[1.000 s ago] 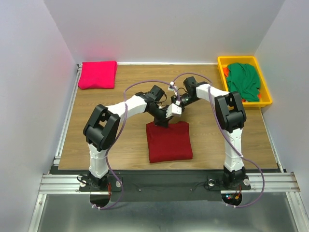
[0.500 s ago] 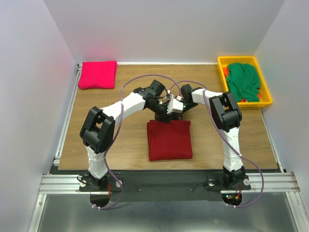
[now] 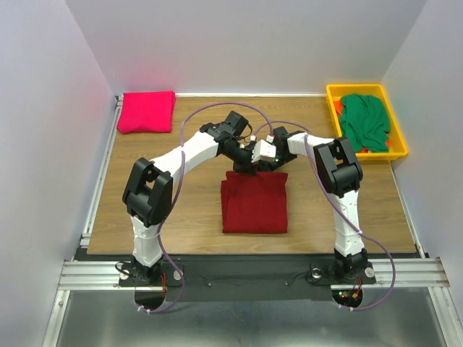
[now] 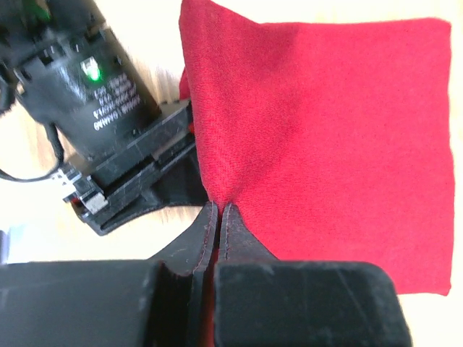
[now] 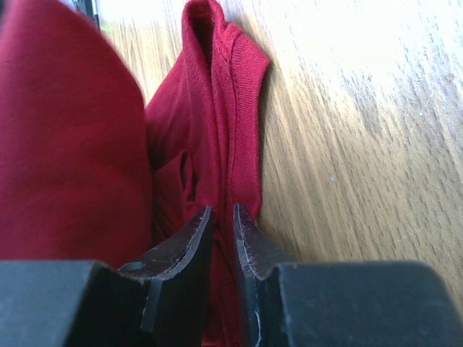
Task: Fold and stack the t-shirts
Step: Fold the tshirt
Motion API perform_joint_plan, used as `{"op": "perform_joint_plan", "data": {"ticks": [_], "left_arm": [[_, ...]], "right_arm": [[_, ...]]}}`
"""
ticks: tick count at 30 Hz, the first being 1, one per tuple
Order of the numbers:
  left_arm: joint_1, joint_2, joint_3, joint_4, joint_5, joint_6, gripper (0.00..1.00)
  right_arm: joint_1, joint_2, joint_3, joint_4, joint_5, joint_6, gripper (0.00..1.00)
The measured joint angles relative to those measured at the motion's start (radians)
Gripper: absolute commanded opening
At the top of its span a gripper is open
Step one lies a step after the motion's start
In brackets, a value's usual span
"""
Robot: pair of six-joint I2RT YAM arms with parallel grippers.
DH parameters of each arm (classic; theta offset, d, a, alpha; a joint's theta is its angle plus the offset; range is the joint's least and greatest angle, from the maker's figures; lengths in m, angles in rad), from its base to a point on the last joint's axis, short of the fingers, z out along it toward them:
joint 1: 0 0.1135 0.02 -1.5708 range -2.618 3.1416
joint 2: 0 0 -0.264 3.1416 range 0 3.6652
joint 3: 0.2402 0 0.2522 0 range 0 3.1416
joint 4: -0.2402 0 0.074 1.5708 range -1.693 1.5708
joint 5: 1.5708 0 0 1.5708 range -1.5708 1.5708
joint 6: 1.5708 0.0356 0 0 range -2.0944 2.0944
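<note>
The dark red soft cloth t-shirt (image 3: 253, 206) lies folded into a rough rectangle at the centre of the wooden table (image 3: 181, 197), with its near edge flat and its far edge gathered up where the two arms meet. The left gripper (image 4: 218, 210) is closed on that far edge, a pinch of cloth caught between its fingertips. The right gripper (image 5: 223, 213) is closed on the hem layers just beside it, with a thin fold of cloth filling the narrow gap between its jaws. The two grippers stand almost touching, near the middle of the far edge. The step in hand appears to be drawing the folded t-shirt (image 3: 146, 111) along the table, away from the near side, to straighten it. Move both grippers together at the same height and speed so that the layers do not shear apart. Because the holds sit close together, the outer corners are unsupported and may droop or unfold, so travel slowly and lay the edge down square before release. Check that each gripper holds every layer, since the right wrist view shows loose folds beside the jaws. The green t-shirt (image 3: 365, 119) lies crumpled in the yellow plastic bin (image 3: 354, 87) at the far right
</note>
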Motion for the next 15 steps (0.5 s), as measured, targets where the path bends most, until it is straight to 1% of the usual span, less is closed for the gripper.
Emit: {"op": "perform_joint_plan", "data": {"ticks": [3, 7, 8, 13, 14, 15], "left_arm": [[0.011, 0.017, 0.002, -0.006, -0.006, 0.007, 0.00], [0.020, 0.036, 0.007, -0.018, -0.012, 0.025, 0.00], [0.022, 0.039, 0.008, -0.018, -0.012, 0.028, 0.00], [0.022, 0.043, 0.007, -0.021, -0.014, 0.041, 0.00], [0.022, 0.043, 0.008, -0.021, -0.015, 0.046, 0.00], [0.022, 0.043, 0.007, -0.021, -0.016, 0.048, 0.00]], "right_arm": [[0.000, 0.000, 0.000, -0.001, 0.000, -0.004, 0.25], [0.000, 0.000, 0.006, -0.010, 0.002, -0.004, 0.35], [0.000, 0.000, 0.017, -0.019, 0.006, -0.005, 0.39], [0.000, 0.002, 0.127, -0.034, 0.107, -0.011, 0.51], [-0.001, 0.003, 0.152, -0.031, 0.131, -0.012, 0.55], [-0.003, 0.003, 0.184, -0.027, 0.159, -0.015, 0.56]]}}
